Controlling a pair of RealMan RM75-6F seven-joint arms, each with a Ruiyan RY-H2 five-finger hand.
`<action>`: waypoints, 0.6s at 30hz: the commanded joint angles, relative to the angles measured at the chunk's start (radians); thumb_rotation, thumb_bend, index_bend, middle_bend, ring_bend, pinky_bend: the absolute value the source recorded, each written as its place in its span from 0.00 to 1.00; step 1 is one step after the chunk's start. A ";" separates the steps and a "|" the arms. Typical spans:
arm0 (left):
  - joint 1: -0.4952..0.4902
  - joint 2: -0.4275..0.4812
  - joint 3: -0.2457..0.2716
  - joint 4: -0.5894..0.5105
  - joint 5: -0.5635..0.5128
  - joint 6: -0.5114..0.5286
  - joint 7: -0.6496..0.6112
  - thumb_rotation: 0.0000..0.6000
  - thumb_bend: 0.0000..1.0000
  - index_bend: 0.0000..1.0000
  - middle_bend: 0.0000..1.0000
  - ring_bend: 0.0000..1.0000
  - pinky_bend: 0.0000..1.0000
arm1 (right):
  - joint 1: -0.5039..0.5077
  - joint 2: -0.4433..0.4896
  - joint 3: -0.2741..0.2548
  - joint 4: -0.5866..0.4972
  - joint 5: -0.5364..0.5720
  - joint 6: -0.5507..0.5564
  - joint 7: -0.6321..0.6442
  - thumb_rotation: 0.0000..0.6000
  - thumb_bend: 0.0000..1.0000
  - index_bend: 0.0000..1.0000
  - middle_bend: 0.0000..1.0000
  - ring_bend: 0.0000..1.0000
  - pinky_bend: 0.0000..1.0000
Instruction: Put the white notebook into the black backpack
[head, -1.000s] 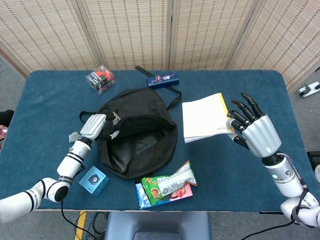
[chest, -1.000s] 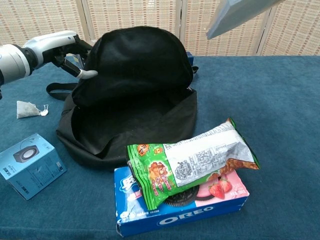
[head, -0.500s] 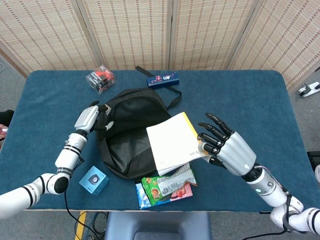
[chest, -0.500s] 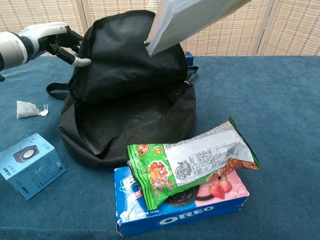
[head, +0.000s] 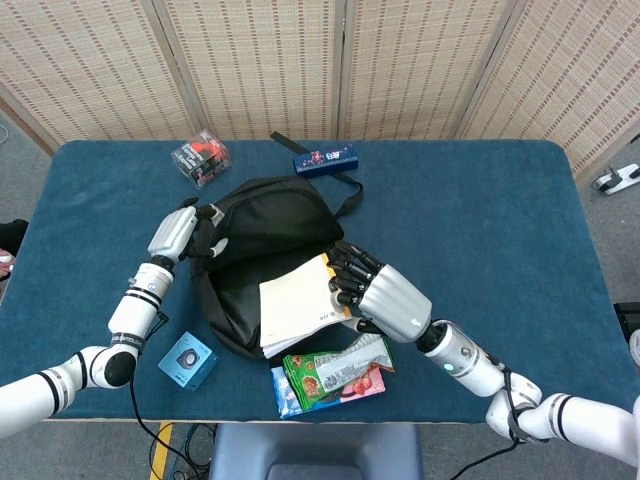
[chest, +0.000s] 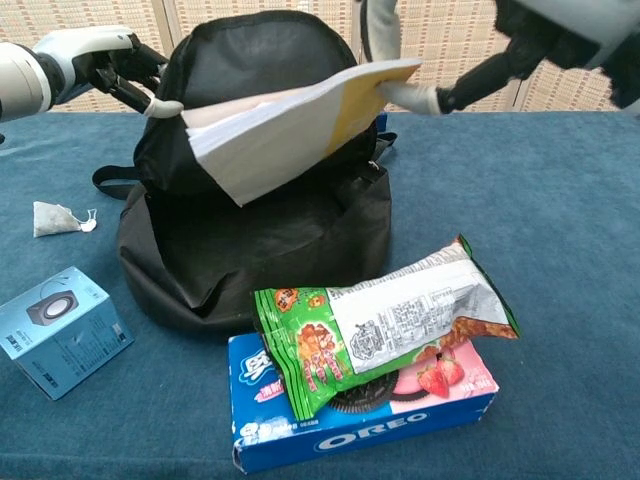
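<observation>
A small white tea-bag-like sachet (chest: 55, 218) lies on the blue cloth-covered table (head: 480, 210) at the far left, and a light blue cardboard box with a speaker printed on it (head: 187, 361) stands near the front left edge. Just beyond these, the upper flap of the black fabric backpack (head: 262, 250) is gripped by the left hand (head: 187, 233), whose fingers are curled around the edge of the flap so that the mouth is held open towards the front. Behind the bag, a clear plastic box with red and black contents (head: 200, 158) and a dark blue rectangular box (head: 325, 158) rest near the far edge of the table. The white notebook with a yellow strip along its spine (head: 295, 305) is held tilted over the open mouth of the bag, its lower corner hanging above the dark interior; whether it touches the lining cannot be told. It is grasped at its right edge by the right hand (head: 375, 293), the edge pinched between thumb and fingertips. In front of the bag, a green and silver foil snack packet (chest: 385, 325) lies on top of a blue and pink Oreo biscuit box (chest: 365, 415).
</observation>
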 joint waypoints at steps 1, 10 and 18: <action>0.004 0.017 -0.001 -0.024 -0.007 0.006 0.012 1.00 0.38 0.72 0.37 0.32 0.05 | 0.045 -0.065 0.015 0.066 0.037 -0.056 0.015 1.00 0.80 0.63 0.48 0.24 0.10; 0.005 0.050 0.000 -0.076 -0.037 0.011 0.045 1.00 0.38 0.72 0.37 0.32 0.05 | 0.134 -0.205 0.028 0.275 0.087 -0.139 0.079 1.00 0.80 0.63 0.48 0.24 0.10; 0.003 0.076 0.003 -0.104 -0.070 0.003 0.067 1.00 0.38 0.72 0.37 0.32 0.05 | 0.195 -0.288 0.003 0.450 0.079 -0.170 0.107 1.00 0.80 0.63 0.47 0.24 0.10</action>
